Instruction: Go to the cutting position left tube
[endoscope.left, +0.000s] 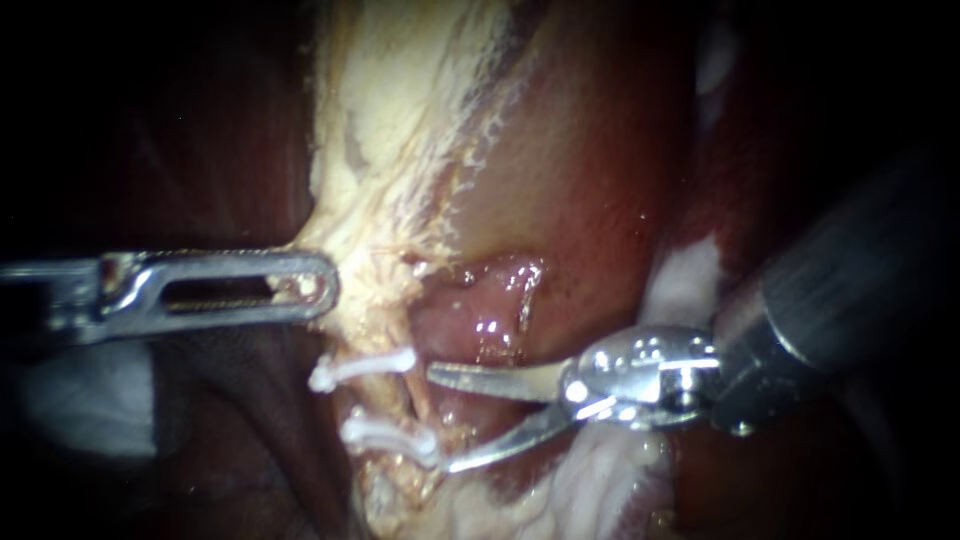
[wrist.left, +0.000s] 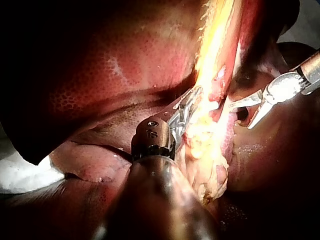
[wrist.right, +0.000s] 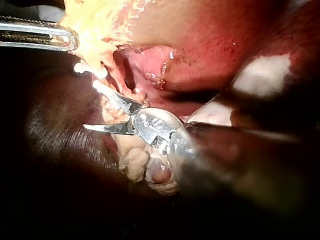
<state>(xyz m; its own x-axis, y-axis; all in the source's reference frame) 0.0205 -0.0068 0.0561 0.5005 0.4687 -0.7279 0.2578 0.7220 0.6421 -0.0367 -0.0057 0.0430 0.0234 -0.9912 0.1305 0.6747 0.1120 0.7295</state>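
Observation:
My left instrument (endoscope.left: 305, 290) comes in level from the left, its slotted jaws shut on the edge of the pale yellow tissue (endoscope.left: 375, 200) and holding it taut. Below that, two white clips (endoscope.left: 360, 368) (endoscope.left: 388, 437) lie across a thin tube (endoscope.left: 416, 400). My right instrument (endoscope.left: 440, 418) comes in from the right with its two blades open. The upper blade tip sits beside the upper clip and the lower blade tip touches the lower clip's end, so the tube stretch between the clips lies at the mouth of the blades. The right wrist view shows the same open blades (wrist.right: 92, 106) beside the clips (wrist.right: 90, 70).
The reddish gallbladder wall (endoscope.left: 560, 180) lies above the blades. Dark liver (endoscope.left: 200, 150) fills the left side. White gauze (endoscope.left: 690, 280) shows behind the right instrument's wrist. Fatty pale tissue (endoscope.left: 590, 480) lies under the blades.

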